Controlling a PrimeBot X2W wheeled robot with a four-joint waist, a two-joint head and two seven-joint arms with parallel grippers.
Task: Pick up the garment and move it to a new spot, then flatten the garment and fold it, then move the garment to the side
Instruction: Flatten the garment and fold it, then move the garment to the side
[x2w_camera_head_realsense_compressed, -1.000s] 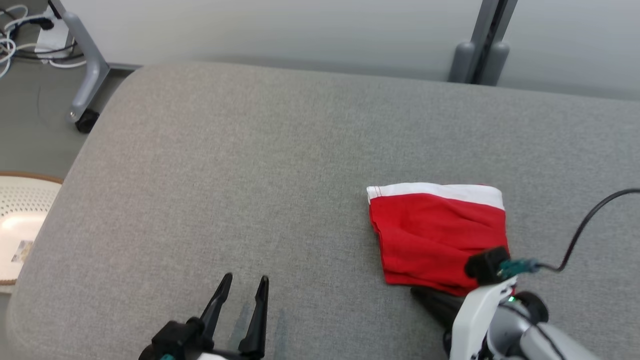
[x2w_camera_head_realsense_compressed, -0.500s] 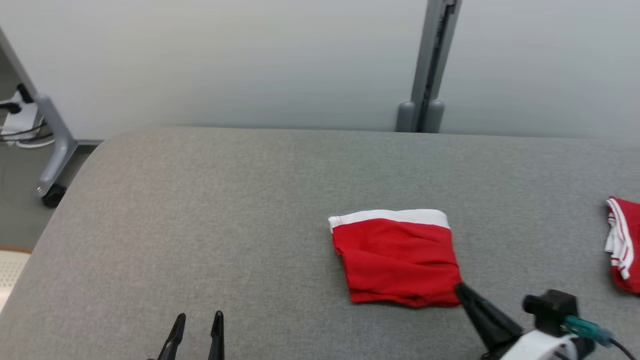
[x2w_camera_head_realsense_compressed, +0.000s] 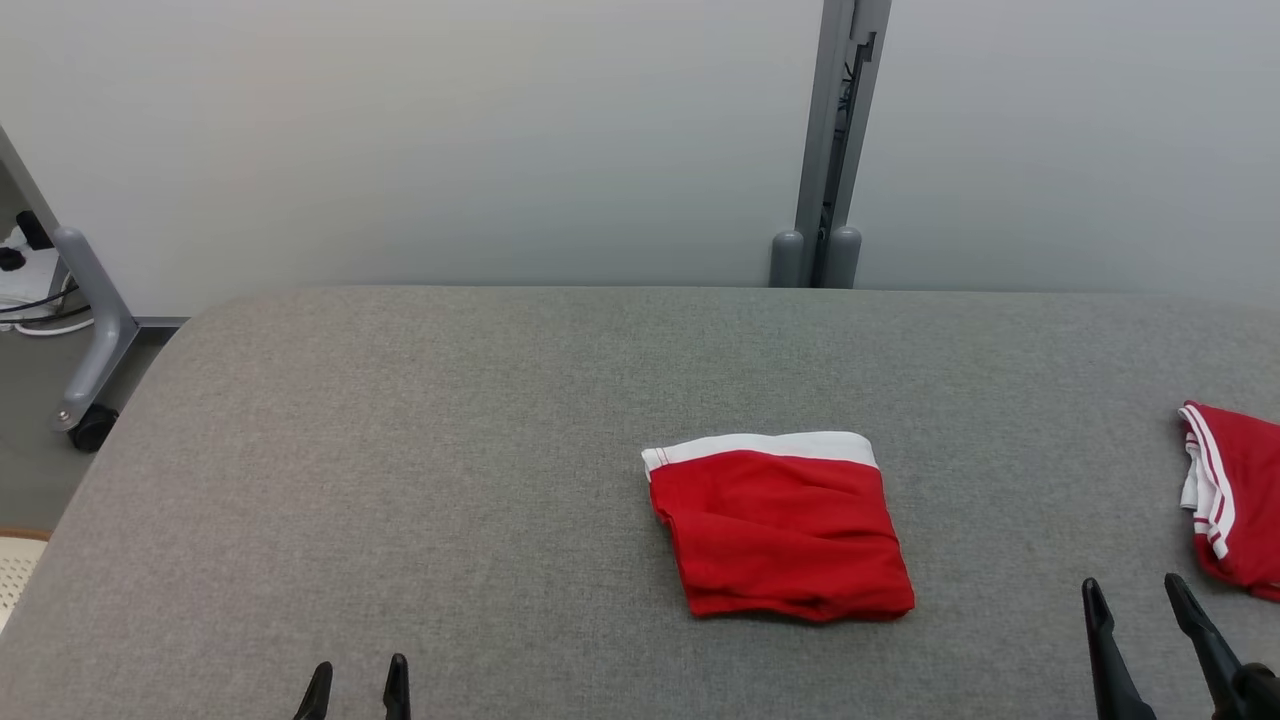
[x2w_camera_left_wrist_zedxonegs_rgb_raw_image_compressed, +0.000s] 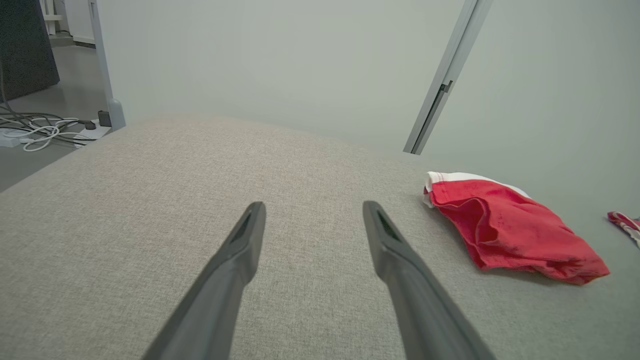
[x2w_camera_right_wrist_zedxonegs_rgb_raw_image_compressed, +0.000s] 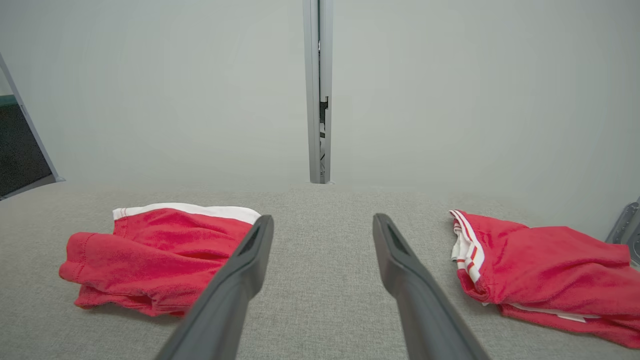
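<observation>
The folded red shorts (x2w_camera_head_realsense_compressed: 785, 535) lie mid-way across the grey cushion (x2w_camera_head_realsense_compressed: 400, 450), white waistband at the far edge. The left gripper (x2w_camera_head_realsense_compressed: 360, 664) and right gripper (x2w_camera_head_realsense_compressed: 1132, 583) stand wide and empty at the near edge. To shift the shorts aside, best pinch every layer at one edge and slide low. The right wrist view gives the second red garment (x2w_camera_right_wrist_zedxonegs_rgb_raw_image_compressed: 540, 265) nearly whole, which the head view crops at its right edge

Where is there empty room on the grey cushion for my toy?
The biggest bare patch is the left half of the grey fabric cushion, from its edge to the folded red garment with a white band. A narrower gap lies between it and the crumpled red, white-striped garment at the right, the crowded side.
</observation>
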